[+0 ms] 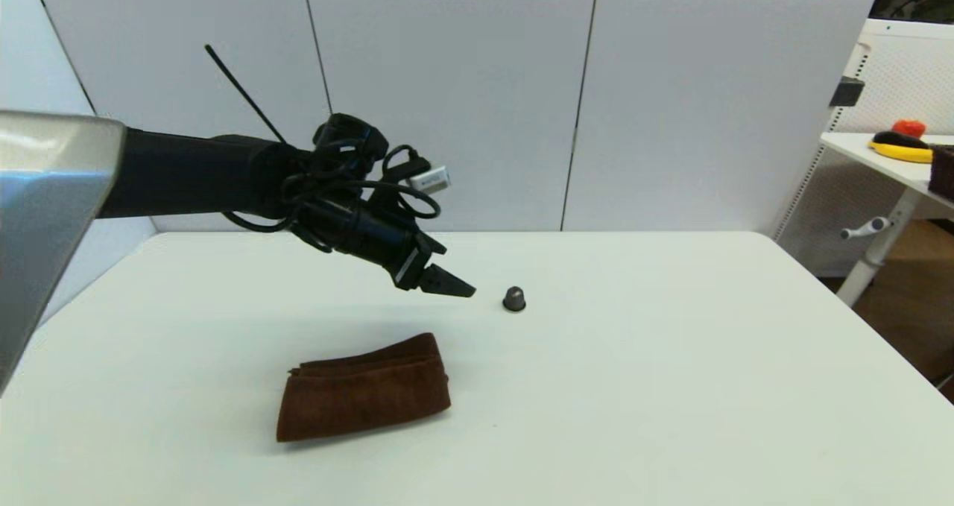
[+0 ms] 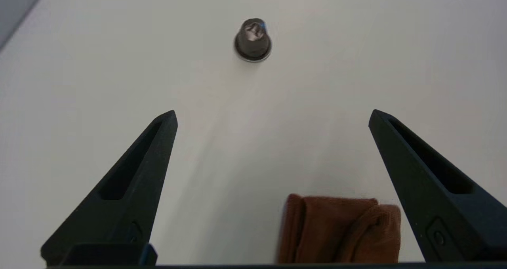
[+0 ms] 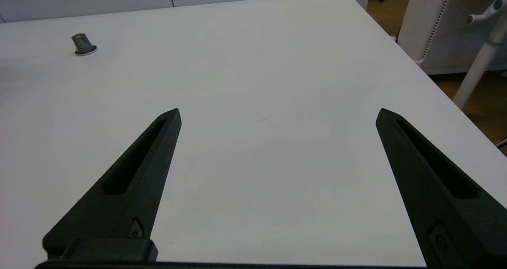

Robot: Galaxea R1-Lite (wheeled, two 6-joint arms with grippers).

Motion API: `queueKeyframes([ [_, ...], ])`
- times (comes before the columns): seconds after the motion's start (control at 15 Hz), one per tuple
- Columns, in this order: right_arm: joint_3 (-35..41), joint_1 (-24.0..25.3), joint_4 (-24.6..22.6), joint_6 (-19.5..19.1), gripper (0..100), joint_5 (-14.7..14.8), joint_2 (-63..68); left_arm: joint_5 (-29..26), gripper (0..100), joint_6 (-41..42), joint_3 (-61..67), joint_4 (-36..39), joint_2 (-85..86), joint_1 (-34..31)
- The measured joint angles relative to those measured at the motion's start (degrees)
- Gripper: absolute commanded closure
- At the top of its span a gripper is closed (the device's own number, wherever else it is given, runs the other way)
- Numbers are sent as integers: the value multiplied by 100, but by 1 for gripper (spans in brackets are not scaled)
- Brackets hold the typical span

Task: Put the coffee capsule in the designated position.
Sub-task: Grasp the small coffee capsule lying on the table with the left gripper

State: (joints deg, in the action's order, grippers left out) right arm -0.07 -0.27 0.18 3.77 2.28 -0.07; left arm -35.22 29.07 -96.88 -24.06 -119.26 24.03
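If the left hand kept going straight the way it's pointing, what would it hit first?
Most likely the coffee capsule: it sits upright on the table just ahead of the open left hand, roughly centred between its fingers. Nothing lies between them, though height is uncertain.

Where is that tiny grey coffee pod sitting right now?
In the head view the coffee capsule stands alone on the white table near its middle, just beyond the open left gripper and behind the brown towel.

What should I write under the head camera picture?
Open left gripper hovers beside the upright coffee capsule.
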Motion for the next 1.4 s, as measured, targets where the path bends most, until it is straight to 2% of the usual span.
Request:
queueKeyframes([
  [0.27,0,0,2,-2,0,0,0,-223,0,41,-295,124,-533,171],
  [0.73,0,0,-2,0,0,0,0,-223,0,-13,-1078,202,-1224,555],
  [1.07,-2,0,0,0,0,-2,0,-218,0,-24,-1045,994,-1445,584],
  [1.4,-2,0,0,0,0,-2,0,-210,0,-33,-952,1302,-1564,568],
])
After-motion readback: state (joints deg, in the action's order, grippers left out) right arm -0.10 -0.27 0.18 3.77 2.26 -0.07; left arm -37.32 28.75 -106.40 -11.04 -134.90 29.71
